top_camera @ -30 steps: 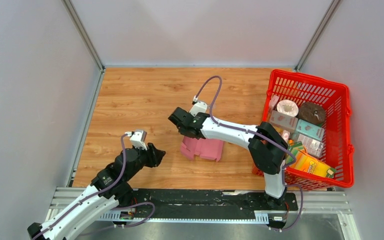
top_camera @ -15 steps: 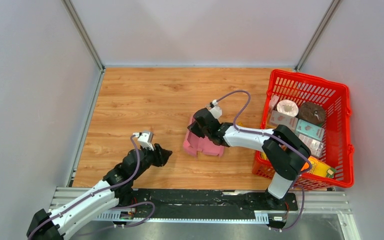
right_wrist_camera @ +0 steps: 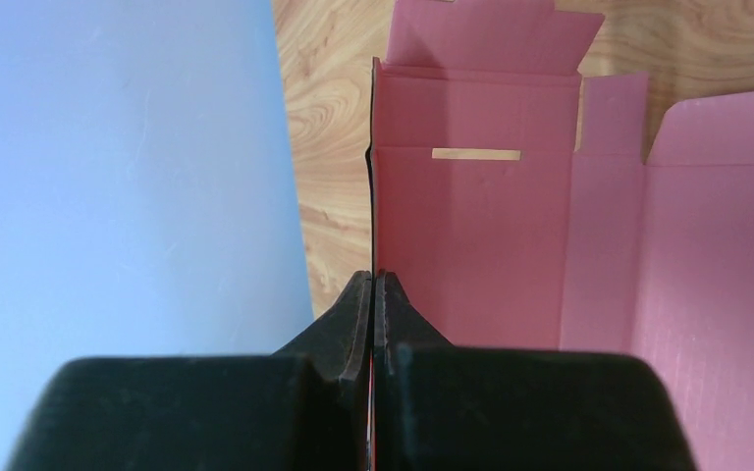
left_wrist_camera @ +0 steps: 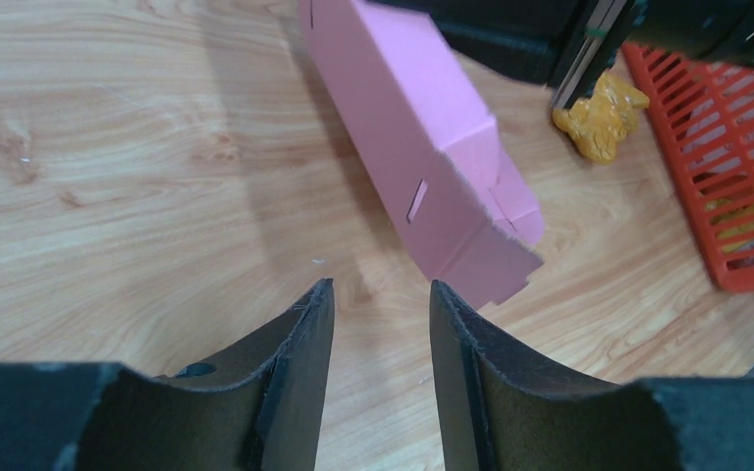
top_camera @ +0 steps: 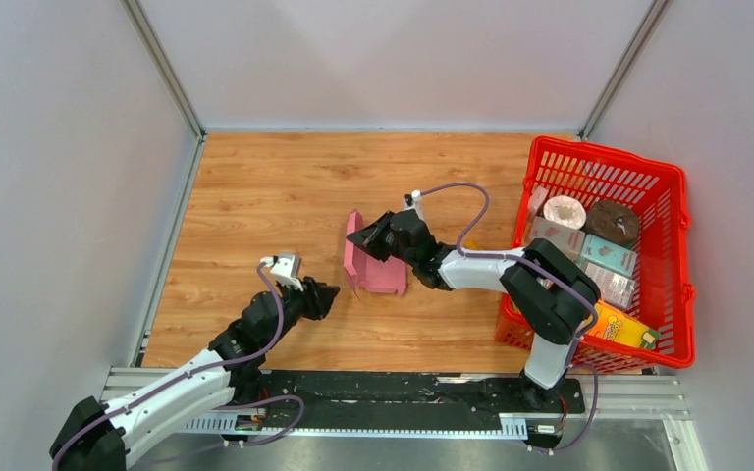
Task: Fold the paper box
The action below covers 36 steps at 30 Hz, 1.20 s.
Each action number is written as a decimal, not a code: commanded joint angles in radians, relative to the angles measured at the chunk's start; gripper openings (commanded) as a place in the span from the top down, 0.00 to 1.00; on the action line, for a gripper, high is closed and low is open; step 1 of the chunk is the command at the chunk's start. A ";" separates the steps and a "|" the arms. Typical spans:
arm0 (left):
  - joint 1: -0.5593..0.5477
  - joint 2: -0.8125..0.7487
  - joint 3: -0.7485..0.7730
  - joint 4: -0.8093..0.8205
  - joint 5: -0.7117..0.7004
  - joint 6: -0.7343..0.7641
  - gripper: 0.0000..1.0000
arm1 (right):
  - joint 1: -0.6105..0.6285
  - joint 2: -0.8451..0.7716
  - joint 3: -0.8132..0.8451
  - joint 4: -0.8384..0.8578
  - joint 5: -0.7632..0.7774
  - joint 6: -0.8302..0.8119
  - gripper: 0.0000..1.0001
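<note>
The left fingers (left_wrist_camera: 299,378) stand parted over the wooden table (left_wrist_camera: 108,196), just short of the slanted pink paper box (left_wrist_camera: 422,167).

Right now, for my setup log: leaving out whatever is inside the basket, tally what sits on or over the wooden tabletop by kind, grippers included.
Plain pink thin-cardboard paper box: 1
Large red plastic mesh basket: 1
Small crumpled yellow lump: 1
Black two-finger grippers (left gripper, right gripper): 2
Total: 5
</note>
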 commanded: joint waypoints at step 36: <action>-0.130 0.542 0.081 0.453 -0.030 0.143 0.40 | -0.081 0.164 -0.201 0.594 -0.176 0.107 1.00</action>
